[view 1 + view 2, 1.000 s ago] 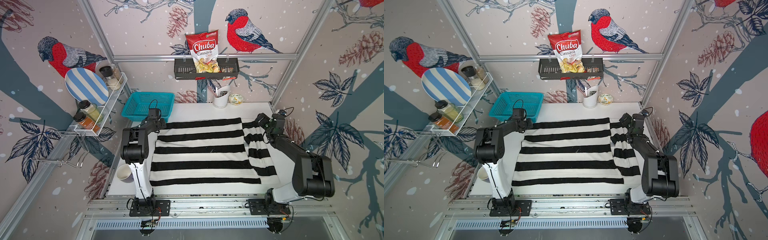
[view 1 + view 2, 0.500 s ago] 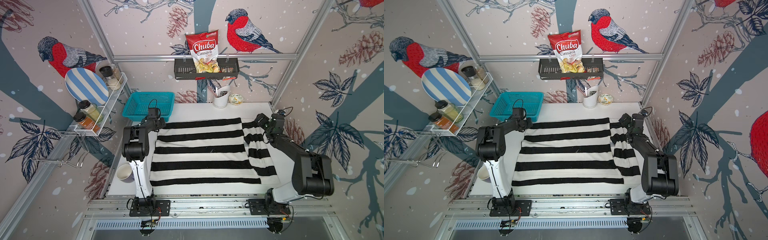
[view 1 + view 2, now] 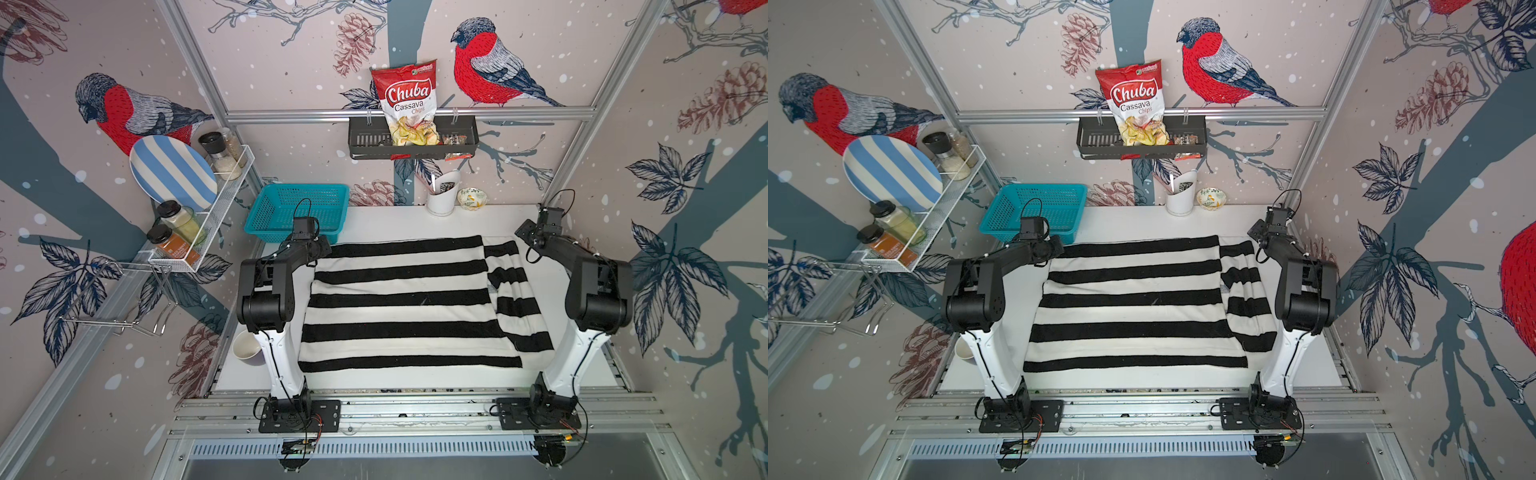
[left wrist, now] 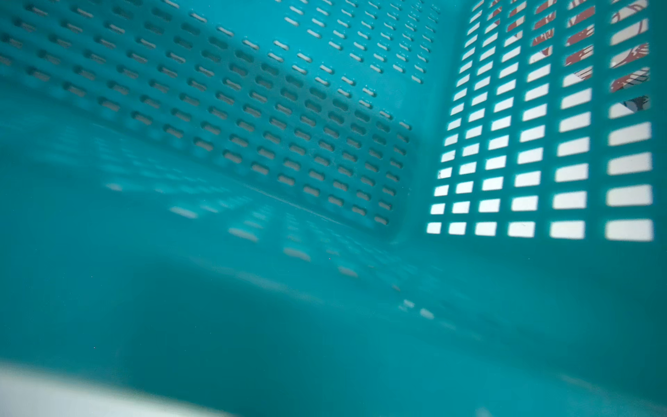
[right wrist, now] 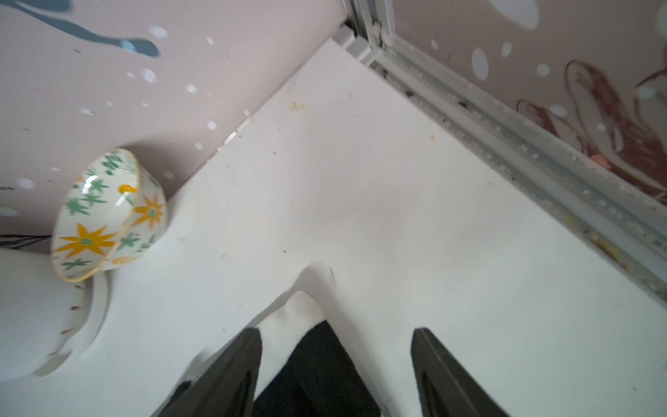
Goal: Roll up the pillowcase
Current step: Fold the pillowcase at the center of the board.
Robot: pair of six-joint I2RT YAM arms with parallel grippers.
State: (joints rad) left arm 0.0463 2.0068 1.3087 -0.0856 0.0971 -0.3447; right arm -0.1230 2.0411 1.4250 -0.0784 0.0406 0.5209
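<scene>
The pillowcase point(image 3: 399, 299) is spread flat on the table point(image 3: 415, 222) in the middle of both top views, its stripes running left to right. Its right-hand part is rumpled and turned at an angle, right of centre.

The left gripper point(image 3: 322, 249) is positioned at the cloth's upper left corner, just in front of the basket point(image 3: 262, 208). It is closed, but its tips are hidden under the wrist in both top views, so whether cloth is pinched cannot be told. The left wrist view is filled by the perforated walls of the basket point(image 4: 252, 108).

The right gripper point(image 5: 335, 330) is positioned at the cloth's upper right corner. In the right wrist view its two black fingers point(image 5: 231, 368) are held apart at the bottom of the frame. A corner of the pillowcase point(image 5: 310, 357), white at the tip and black behind, lies on the table below and beyond them, touching neither finger yet. A flowered bowl point(image 5: 104, 216) is seen at the left of that frame, against the wall.
</scene>
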